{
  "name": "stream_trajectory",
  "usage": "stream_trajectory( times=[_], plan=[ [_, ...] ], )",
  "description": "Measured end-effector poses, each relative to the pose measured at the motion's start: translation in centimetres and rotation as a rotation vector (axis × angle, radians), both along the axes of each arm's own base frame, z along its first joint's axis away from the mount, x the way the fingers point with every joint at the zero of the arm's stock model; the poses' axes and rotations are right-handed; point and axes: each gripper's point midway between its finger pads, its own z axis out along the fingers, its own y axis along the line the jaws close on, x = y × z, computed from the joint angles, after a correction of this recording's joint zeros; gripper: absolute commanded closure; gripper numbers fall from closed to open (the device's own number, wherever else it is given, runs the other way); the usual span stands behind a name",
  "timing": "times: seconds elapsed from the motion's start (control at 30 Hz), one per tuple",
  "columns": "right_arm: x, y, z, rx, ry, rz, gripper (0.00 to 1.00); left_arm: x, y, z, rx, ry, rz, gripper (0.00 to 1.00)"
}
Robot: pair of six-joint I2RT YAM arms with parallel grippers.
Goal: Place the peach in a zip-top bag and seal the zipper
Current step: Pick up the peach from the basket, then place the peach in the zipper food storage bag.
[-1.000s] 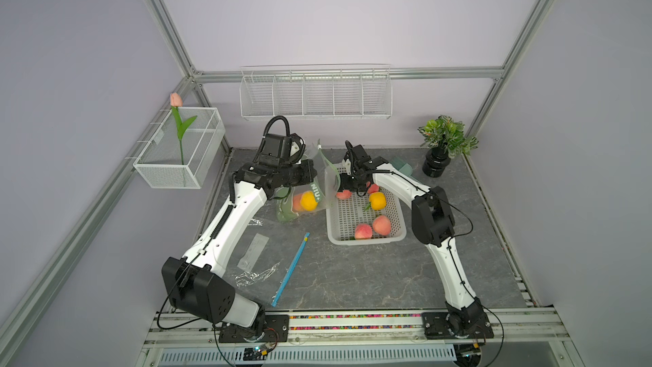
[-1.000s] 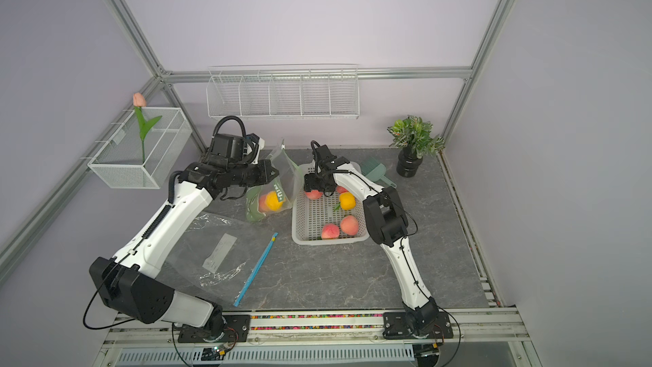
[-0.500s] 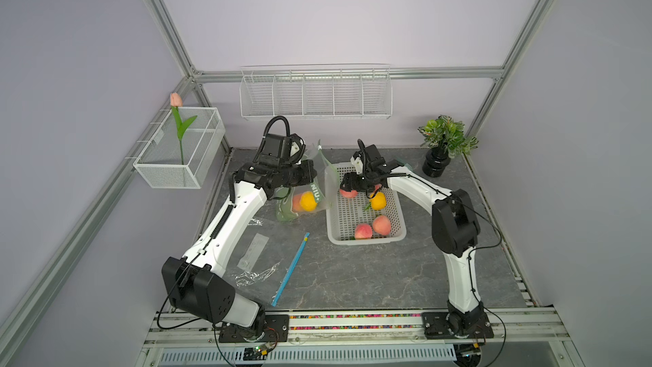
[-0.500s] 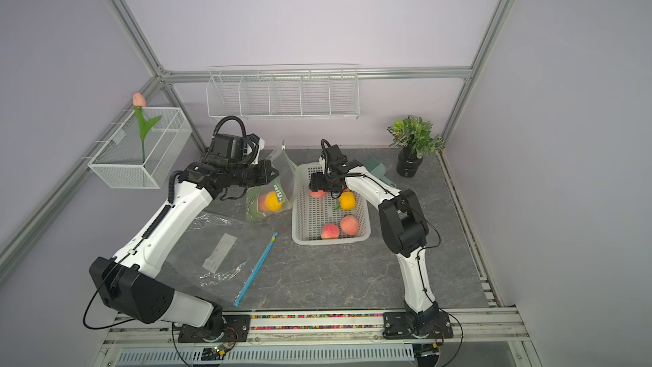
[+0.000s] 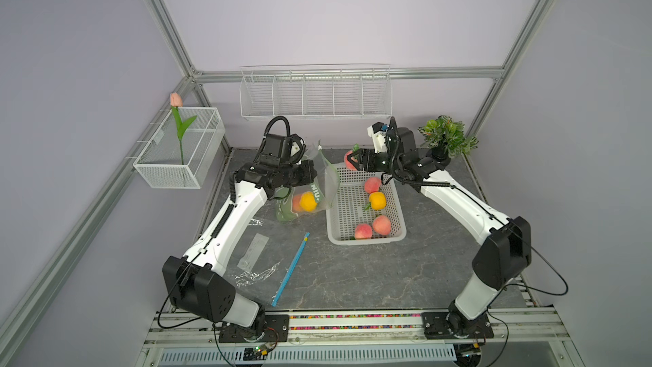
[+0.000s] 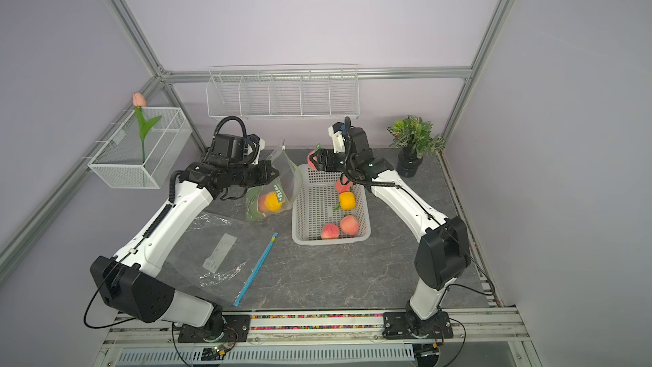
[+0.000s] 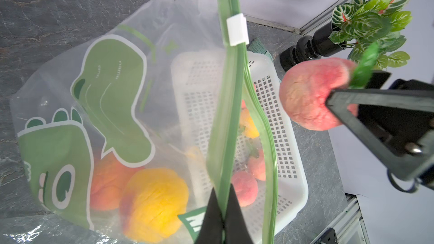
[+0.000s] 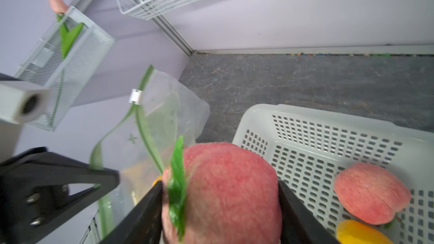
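My right gripper (image 8: 220,198) is shut on a pink-red peach (image 8: 230,184) with a green leaf. It holds the peach (image 5: 350,160) in the air over the back left corner of the white basket (image 5: 367,240), beside the zip-top bag's mouth. My left gripper (image 7: 224,207) is shut on the green zipper edge (image 7: 229,113) of the clear dinosaur-print bag (image 5: 319,185) and holds it upright. The mouth gapes below the white slider (image 7: 237,31). A yellow and an orange fruit (image 7: 152,203) lie inside the bag. In both top views the peach (image 6: 312,159) hangs right of the bag (image 6: 284,185).
Several more fruits (image 5: 374,224) lie in the basket. A second clear bag with a blue zipper (image 5: 290,265) lies flat at the front left. A potted plant (image 5: 447,137) stands at the back right. Wire baskets (image 5: 315,95) hang on the back and left walls.
My right gripper has risen from the back of the basket with the peach, and its arm has swung out to the right. The left gripper and bag have not moved.
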Motion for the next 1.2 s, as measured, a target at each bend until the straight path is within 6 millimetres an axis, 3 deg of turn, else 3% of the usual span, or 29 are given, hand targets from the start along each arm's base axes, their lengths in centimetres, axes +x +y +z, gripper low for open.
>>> stream_trajectory(
  times=[0.57,0.73,1.0,1.2],
  plan=[
    [-5.0,6.5,4.4,0.075,-0.090,0.284,0.31,0.3,-0.2,-0.6,0.001,0.016,-0.006,1.00],
    [-4.5,7.9,1.9,-0.001,-0.051,0.287,0.31,0.2,-0.5,-0.5,-0.010,0.021,-0.018,1.00],
    [-2.6,7.6,-3.7,-0.172,0.045,0.206,0.31,0.1,-0.6,-0.5,-0.013,0.024,-0.023,1.00],
    [-1.9,7.8,-4.8,-0.241,0.066,0.163,0.30,-0.1,-0.9,-0.4,-0.030,0.028,-0.041,1.00]
  ],
)
